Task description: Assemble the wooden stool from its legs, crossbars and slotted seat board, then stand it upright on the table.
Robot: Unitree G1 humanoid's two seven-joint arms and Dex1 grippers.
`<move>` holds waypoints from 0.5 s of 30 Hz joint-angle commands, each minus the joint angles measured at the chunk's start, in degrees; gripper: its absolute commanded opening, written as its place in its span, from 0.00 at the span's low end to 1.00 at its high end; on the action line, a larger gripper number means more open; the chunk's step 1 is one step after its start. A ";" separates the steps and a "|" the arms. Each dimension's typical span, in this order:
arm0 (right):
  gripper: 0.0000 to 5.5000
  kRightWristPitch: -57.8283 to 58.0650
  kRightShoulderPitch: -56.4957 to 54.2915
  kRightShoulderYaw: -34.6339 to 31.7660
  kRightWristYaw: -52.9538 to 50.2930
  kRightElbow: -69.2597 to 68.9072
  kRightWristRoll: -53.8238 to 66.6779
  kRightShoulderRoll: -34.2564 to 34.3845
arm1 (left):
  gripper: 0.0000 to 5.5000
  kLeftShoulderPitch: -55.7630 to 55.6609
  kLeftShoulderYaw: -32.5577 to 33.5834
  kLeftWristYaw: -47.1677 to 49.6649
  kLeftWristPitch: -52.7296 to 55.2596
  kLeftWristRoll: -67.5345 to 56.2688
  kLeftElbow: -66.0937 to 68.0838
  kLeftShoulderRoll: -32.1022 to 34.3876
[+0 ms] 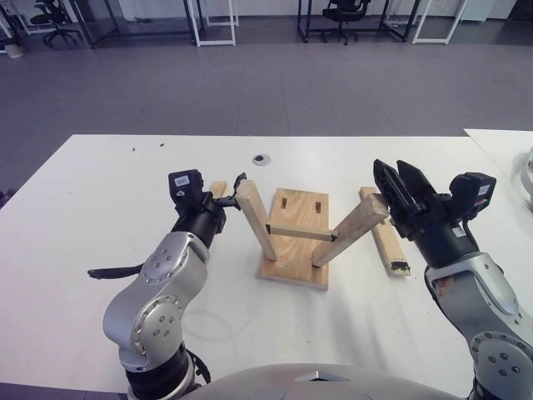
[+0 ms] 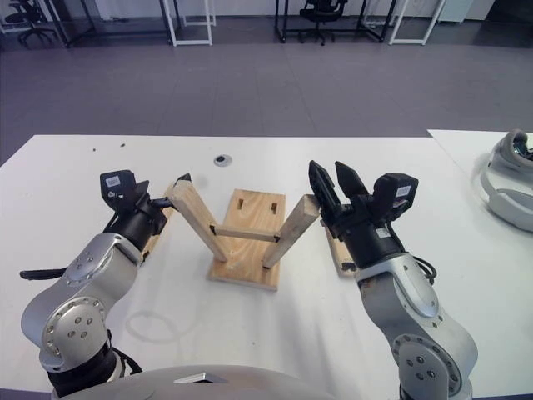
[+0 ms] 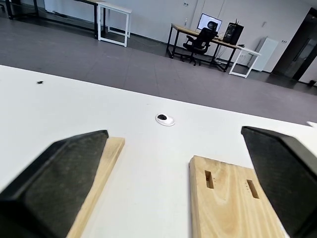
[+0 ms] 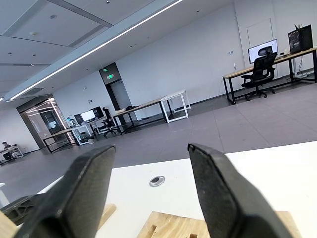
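"Nearest me, what are the hands doing?"
"Both released. My left hand sits by the left leg, my right hand just beside the right leg."
"And the seat?"
"Flat on the surface, both legs splayed up from it, crossbar between. Farther back, a grommet."

Your white worktop has a small round grey cap set in it near the far edge, with dark specks off to its left. On the neighbouring table to the right lies what may be a white headset. Beyond is grey floor, a white-framed desk and a black office chair.
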 commanded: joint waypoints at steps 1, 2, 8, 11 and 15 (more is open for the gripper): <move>0.50 3.43 -2.96 6.52 1.89 0.59 -0.10 -1.18 | 0.90 -2.35 -9.49 -3.14 1.83 -0.31 0.59 0.53; 0.50 3.86 -3.36 7.40 2.30 0.63 -0.47 -1.55 | 0.90 -3.20 -10.20 -3.60 1.49 0.33 1.21 0.69; 0.50 1.53 -0.78 3.96 6.30 3.41 -0.25 -3.25 | 0.90 -3.10 -4.74 -9.90 -2.05 2.43 3.25 7.56; 0.50 -1.75 -0.73 -3.94 11.74 8.99 3.10 -4.97 | 0.90 0.62 2.90 -18.91 -9.02 4.13 8.33 16.87; 0.50 -3.62 -6.41 -6.97 20.09 22.40 2.55 -7.33 | 0.90 8.72 8.57 -32.80 -20.52 6.54 18.70 28.79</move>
